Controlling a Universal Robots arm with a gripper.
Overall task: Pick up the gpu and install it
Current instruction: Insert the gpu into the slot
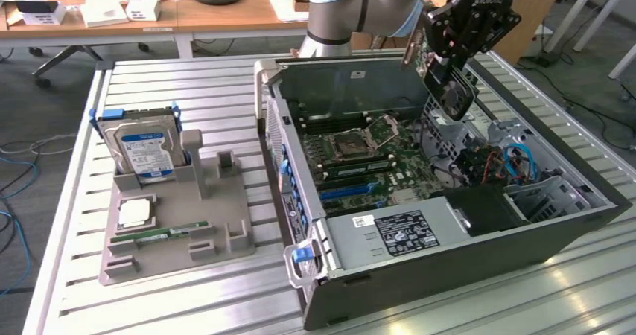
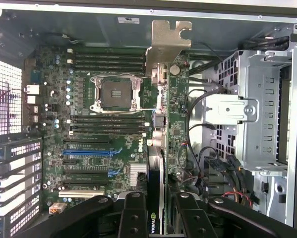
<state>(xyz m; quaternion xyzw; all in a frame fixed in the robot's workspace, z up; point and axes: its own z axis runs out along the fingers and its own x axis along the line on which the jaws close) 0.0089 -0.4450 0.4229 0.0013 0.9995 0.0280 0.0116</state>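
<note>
My gripper [image 1: 449,56] hangs over the far side of the open computer case [image 1: 556,231], shut on the gpu [image 1: 454,91]. The gpu is a thin black card with a round fan, and it hangs edge-down above the case interior without touching the board. In the wrist view the gpu [image 2: 160,148] appears edge-on between the black fingers [image 2: 133,218], with its silvery bracket [image 2: 167,42] at the far end. Beneath it lies the green motherboard [image 2: 98,124] with an empty CPU socket [image 2: 114,92] and blue and black expansion slots [image 2: 86,152].
A grey fixture tray [image 1: 223,223] at the exterior view's left holds a silver hard drive [image 1: 144,149], a CPU [image 1: 134,212] and a green memory stick [image 1: 159,233]. Inside the case are a metal drive cage [image 2: 267,114], loose cables [image 2: 207,163] and a power supply [image 1: 398,231].
</note>
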